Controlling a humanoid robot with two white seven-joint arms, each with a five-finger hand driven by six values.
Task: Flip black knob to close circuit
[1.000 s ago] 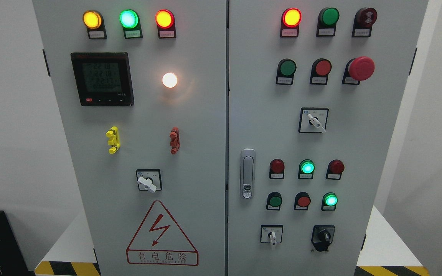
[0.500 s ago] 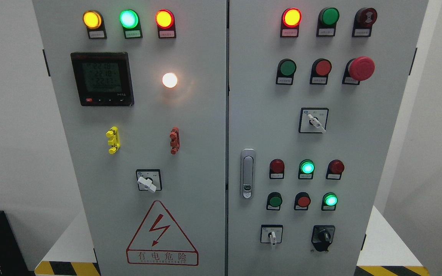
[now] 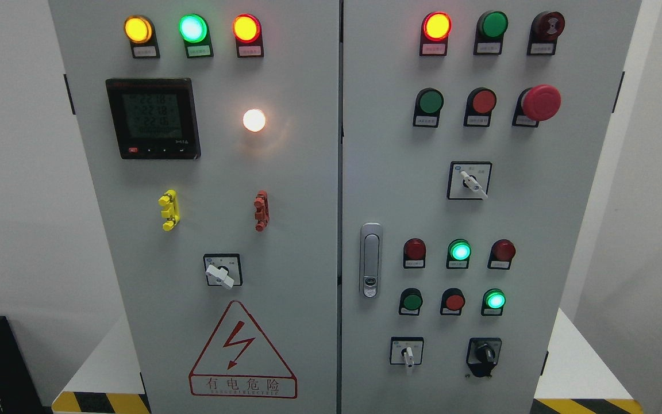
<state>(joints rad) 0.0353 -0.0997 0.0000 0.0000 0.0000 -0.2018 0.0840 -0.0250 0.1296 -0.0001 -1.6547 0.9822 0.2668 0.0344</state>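
The black knob sits on a black plate at the lower right of the grey electrical cabinet's right door. Its handle points downward. Neither of my hands shows in the head view.
White-handled selector switches sit on the doors. A red mushroom stop button juts out at upper right. A silver door latch is near the middle seam. Lit lamps, a meter and a warning triangle are on the left door.
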